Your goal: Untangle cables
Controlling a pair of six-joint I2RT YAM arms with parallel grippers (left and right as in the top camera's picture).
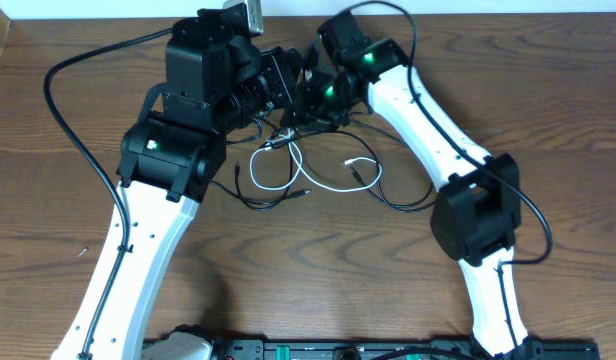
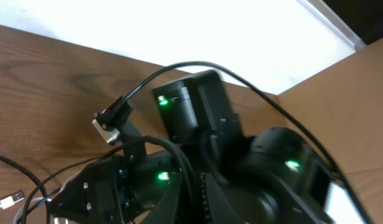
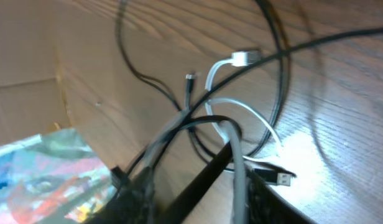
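The cables lie tangled at the table's middle: white loops (image 1: 256,170) and thin black cords (image 1: 398,203). Both grippers meet just behind the tangle. My left gripper (image 1: 286,92) (image 2: 201,202) is shut, and a thin black cable (image 2: 173,155) runs into the slit between its fingers. My right gripper (image 1: 318,102) (image 3: 204,199) is open. A white cable (image 3: 238,168) and a blurred black cord (image 3: 210,177) pass between its fingers. Strands rise from the wood towards it. A white plug (image 3: 244,58) and a black USB plug (image 3: 280,177) lie below.
The right arm's wrist (image 2: 198,112), with green lights, fills the space just ahead of my left gripper. Its thick black arm cable (image 2: 272,102) arcs overhead. Cardboard (image 3: 23,81) and a colourful sheet (image 3: 42,180) border the table. Bare wood (image 1: 318,270) lies in front.
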